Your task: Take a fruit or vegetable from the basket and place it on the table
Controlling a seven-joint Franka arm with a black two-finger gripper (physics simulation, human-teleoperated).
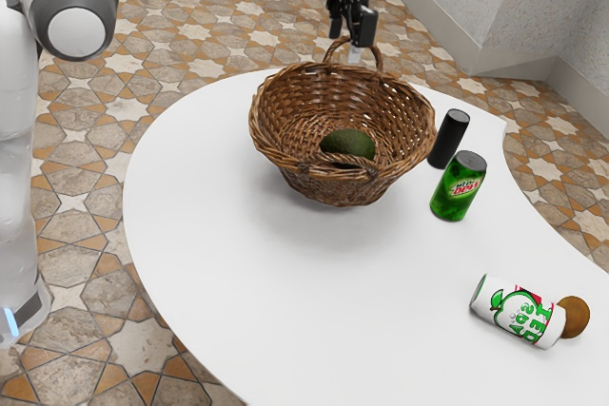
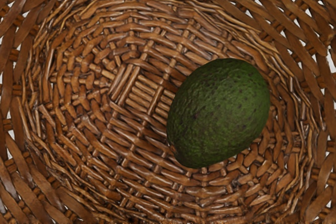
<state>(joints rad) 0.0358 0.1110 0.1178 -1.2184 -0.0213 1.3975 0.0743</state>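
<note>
My gripper [image 1: 349, 43] is high at the far side of the wicker basket [image 1: 285, 145], by its far handle, with its fingers apart and nothing visible between them. Inside the basket lies a dark green avocado [image 1: 348, 146], partly hidden by the near handle in the exterior view. From above, in the wrist view, the avocado [image 2: 219, 113] rests on the woven floor of the basket [image 2: 105, 145], off to one side of the middle. The basket stands on the white table [image 1: 314, 282].
A black can [image 1: 448, 139] and a green can [image 1: 459, 185] stand close beside the basket, toward the exterior view's right. Nearer that camera, a white can [image 1: 518, 311] lies on its side against a brown kiwi-like fruit [image 1: 573, 318].
</note>
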